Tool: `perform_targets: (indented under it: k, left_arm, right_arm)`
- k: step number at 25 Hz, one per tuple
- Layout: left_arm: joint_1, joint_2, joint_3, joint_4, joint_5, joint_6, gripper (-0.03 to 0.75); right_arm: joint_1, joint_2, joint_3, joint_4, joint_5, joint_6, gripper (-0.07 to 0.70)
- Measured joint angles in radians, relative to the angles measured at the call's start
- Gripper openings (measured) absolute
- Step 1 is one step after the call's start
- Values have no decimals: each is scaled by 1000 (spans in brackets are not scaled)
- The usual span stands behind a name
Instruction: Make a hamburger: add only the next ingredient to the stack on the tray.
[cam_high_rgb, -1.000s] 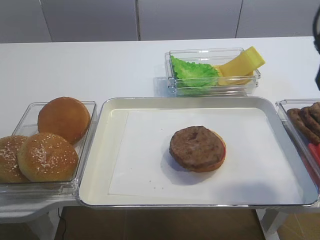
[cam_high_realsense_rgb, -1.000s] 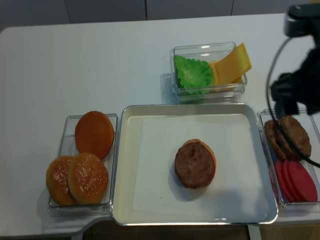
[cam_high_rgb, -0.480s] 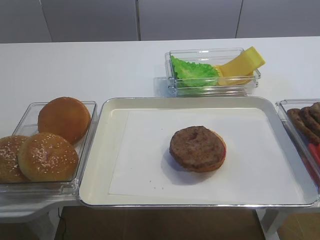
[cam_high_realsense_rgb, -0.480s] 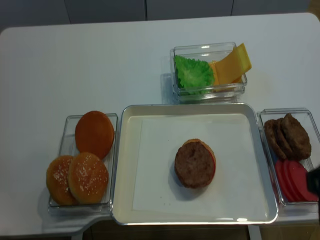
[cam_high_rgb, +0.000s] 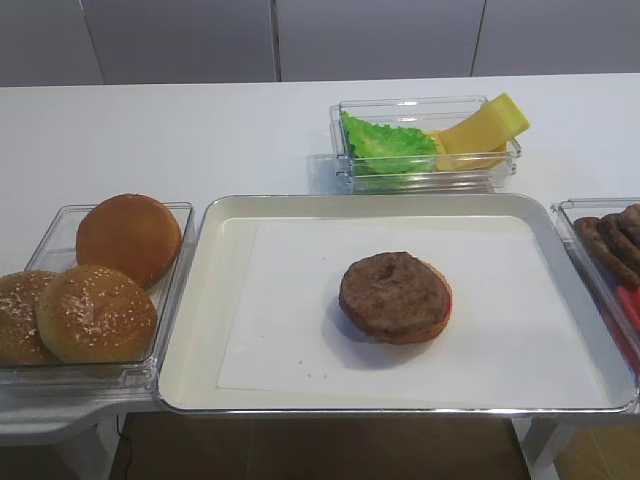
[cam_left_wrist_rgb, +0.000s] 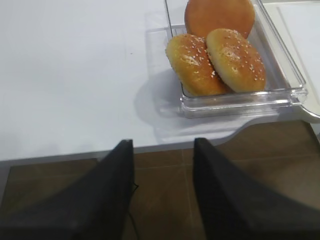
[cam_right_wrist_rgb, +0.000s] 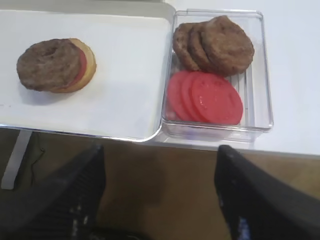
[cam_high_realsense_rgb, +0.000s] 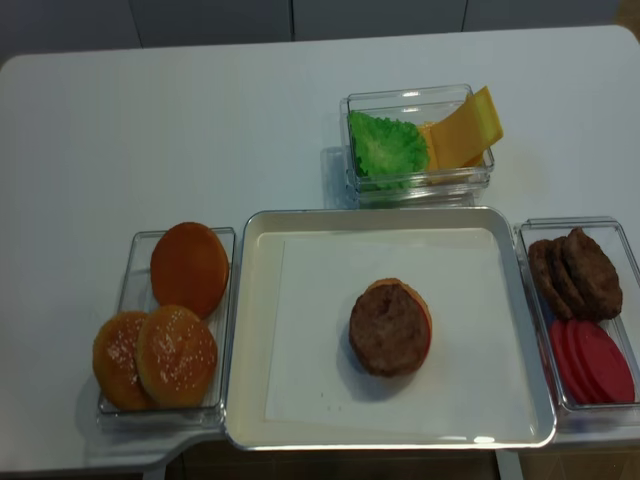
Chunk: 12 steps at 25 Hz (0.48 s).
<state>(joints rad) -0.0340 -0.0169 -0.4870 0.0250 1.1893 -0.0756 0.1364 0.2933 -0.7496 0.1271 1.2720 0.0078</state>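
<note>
Seeing the right gripper (cam_right_wrist_rgb: 159, 200) hanging wide open, nothing between the fingers (cam_right_wrist_rgb: 75, 200), parked back off the near edge of the table. Noting its absence from both overhead views now, after looming over the spare patties (cam_right_wrist_rgb: 215, 42) in one of them a second ago and showing as just a dark sliver at the right edge half a second ago. Reading that as retracting, not reaching. Finding the clear container (cam_right_wrist_rgb: 265, 75) straight ahead of the fingers, carrying the spare patties at the far end and the red slices (cam_right_wrist_rgb: 207, 97) at the near end. Spotting the meat patty (cam_right_wrist_rgb: 46, 64) ahead and well off to the left of the gripper, already lying on the stack (cam_right_wrist_rgb: 88, 62), sitting slightly off-centre and leaving red disc and tan bun rim peeking out on the gripper's side. Confirming the stack resting on the paper liner near the middle of the tray (cam_high_rgb: 232, 300), not shifting across the last second. Seeing the left gripper (cam_left_wrist_rgb: 162, 200) also spread open and empty, idling off the table edge with the sesame buns (cam_left_wrist_rgb: 220, 60) ahead of it in their box. Judging this step done: placing and releasing finished, nothing more needing adding here. Flagging only the off-centre patty as a possible slip risk.
</note>
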Motion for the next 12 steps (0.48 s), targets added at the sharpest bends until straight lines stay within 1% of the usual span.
perform_targets:
  k: [7,12]
  left_arm:
    - [0,0,0,0,0,0,299]
    - [0,0,0,0,0,0,299]
  right_arm:
    - [0,-195,93,42,6,-59,512]
    - [0,-300,150,36,7,-67,512]
